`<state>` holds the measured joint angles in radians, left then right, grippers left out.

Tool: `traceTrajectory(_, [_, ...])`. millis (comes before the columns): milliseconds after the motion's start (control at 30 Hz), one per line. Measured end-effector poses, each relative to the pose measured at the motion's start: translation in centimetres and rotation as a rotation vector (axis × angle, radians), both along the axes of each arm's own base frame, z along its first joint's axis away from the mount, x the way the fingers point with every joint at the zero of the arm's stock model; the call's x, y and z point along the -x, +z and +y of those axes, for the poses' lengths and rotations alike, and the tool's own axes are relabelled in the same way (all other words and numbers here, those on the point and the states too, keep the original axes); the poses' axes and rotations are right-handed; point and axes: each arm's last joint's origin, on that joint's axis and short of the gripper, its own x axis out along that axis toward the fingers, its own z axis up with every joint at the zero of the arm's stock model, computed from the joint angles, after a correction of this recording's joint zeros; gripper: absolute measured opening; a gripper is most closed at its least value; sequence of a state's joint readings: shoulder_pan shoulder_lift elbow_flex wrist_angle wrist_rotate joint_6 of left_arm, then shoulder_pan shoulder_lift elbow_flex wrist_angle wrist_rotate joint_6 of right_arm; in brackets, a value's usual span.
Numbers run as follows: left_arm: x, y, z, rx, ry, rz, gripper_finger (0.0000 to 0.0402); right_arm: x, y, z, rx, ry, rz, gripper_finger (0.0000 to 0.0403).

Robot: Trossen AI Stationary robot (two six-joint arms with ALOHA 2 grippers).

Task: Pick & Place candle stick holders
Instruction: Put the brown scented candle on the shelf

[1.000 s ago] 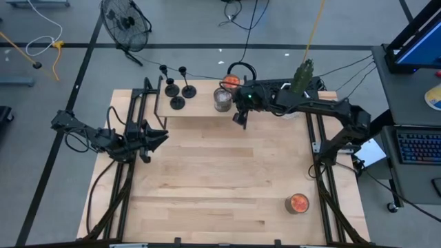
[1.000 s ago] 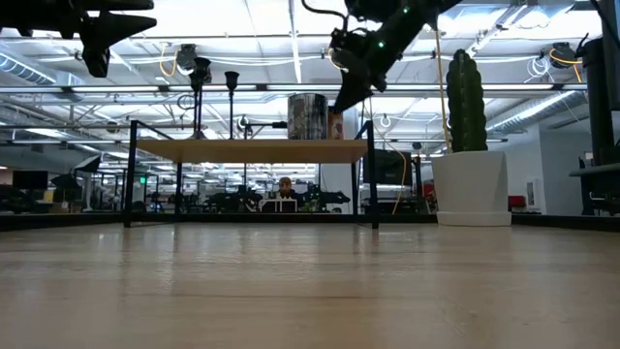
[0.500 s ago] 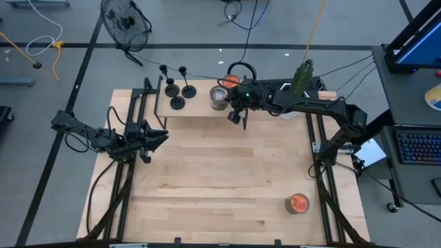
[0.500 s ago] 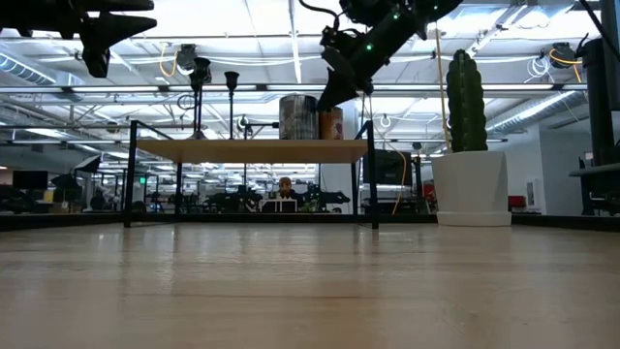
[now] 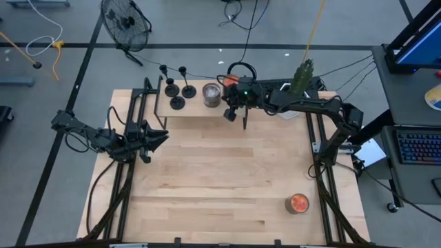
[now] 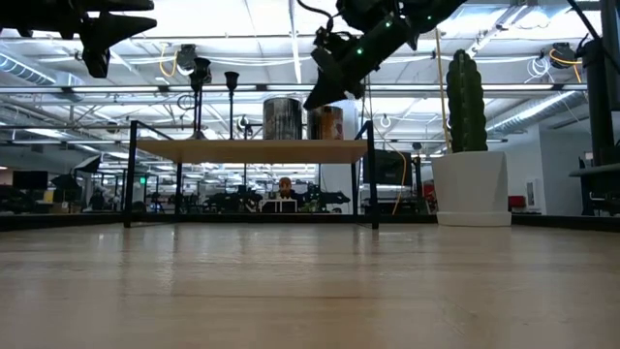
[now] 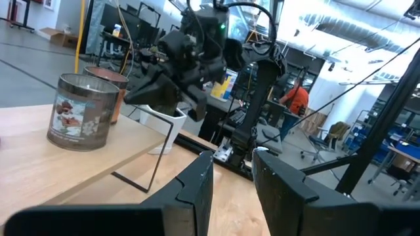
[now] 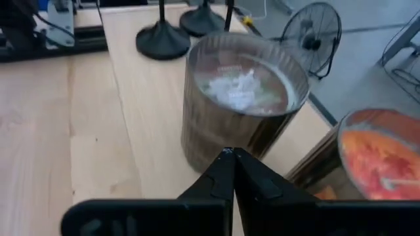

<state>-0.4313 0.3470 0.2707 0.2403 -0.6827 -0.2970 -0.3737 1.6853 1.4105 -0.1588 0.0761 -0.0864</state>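
The right tool (image 5: 233,115), fingers pressed together on nothing, hangs just beside a glass jar candle (image 5: 212,95) on a raised shelf (image 5: 186,110), the three candle stick holders (image 5: 178,102) standing beyond that jar, while the left tool (image 5: 157,138), fingers slightly apart, waits over the desk (image 5: 220,179).

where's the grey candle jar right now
In the high view the grey candle jar stands on the raised shelf, between the candle stick holders and the right gripper.

Three candle stick holders (image 5: 177,102), three candle jars (image 5: 212,95)
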Motion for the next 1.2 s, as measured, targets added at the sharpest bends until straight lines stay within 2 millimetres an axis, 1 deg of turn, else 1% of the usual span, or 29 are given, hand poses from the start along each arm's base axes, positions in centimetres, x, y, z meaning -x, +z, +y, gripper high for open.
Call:
traceTrajectory(100, [0.0, 0.0, 0.0, -0.002, 0.0, 0.001, 0.0113, 0.0, -0.2, 0.0, -0.007, -0.003, 0.004, 0.0])
traceTrajectory(200, [0.0, 0.0, 0.0, -0.001, 0.0, 0.001, 0.0113, 0.0, 0.0, 0.4, -0.064, 0.008, -0.022, 0.0])
traceTrajectory(333, [0.0, 0.0, 0.0, -0.006, 0.0, 0.003, 0.0113, -0.9, 1.0, 2.3, -0.133, 0.115, -0.133, 0.0])
traceTrajectory(433, [0.0, 0.0, 0.0, -0.007, 0.001, 0.004, 0.0113, -1.6, 1.1, 3.8, -0.134, 0.162, -0.162, 0.0])
traceTrajectory(533, [0.0, 0.0, 0.0, -0.007, 0.001, 0.004, 0.0113, -2.2, 1.1, 4.6, -0.122, 0.182, -0.191, 0.0])
traceTrajectory(633, [0.0, 0.0, 0.0, -0.008, 0.001, 0.005, 0.0113, -3.0, 0.4, 4.5, -0.117, 0.183, -0.21, 0.0])
traceTrajectory(767, [0.0, 0.0, 0.0, -0.007, 0.001, 0.004, 0.0113, -4.2, -1.1, 4.1, -0.13, 0.172, -0.222, 0.0])
traceTrajectory(867, [0.0, 0.0, 0.0, -0.004, 0.0, 0.004, 0.0113, -4.5, -1.9, 3.9, -0.09, 0.143, -0.201, 0.0])
traceTrajectory(967, [0.0, 0.0, 0.0, -0.005, 0.001, 0.004, 0.0113, -4.6, -1.9, 3.7, -0.053, 0.119, -0.202, 0.0])
traceTrajectory(1067, [0.0, 0.0, 0.0, -0.006, 0.0, 0.004, 0.0113, -4.7, -1.6, 3.7, -0.041, 0.118, -0.23, 0.0])
traceTrajectory(1200, [0.0, 0.0, 0.0, -0.007, 0.001, 0.005, 0.0113, -4.6, -1.6, 3.4, -0.032, 0.095, -0.221, 0.0])
